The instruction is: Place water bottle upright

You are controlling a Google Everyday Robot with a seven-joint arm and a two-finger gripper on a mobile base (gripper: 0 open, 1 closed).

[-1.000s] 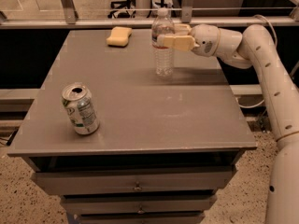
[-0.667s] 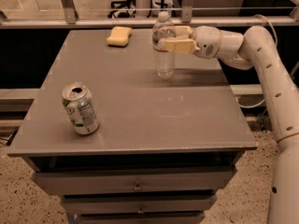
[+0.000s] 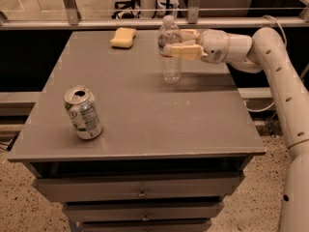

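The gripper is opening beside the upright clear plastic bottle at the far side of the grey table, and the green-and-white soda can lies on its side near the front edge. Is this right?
Not quite. The green-and-white soda can stands upright, its top facing up, as the camera view shows. The rest is right: the gripper is opening beside the upright clear plastic bottle at the far side.
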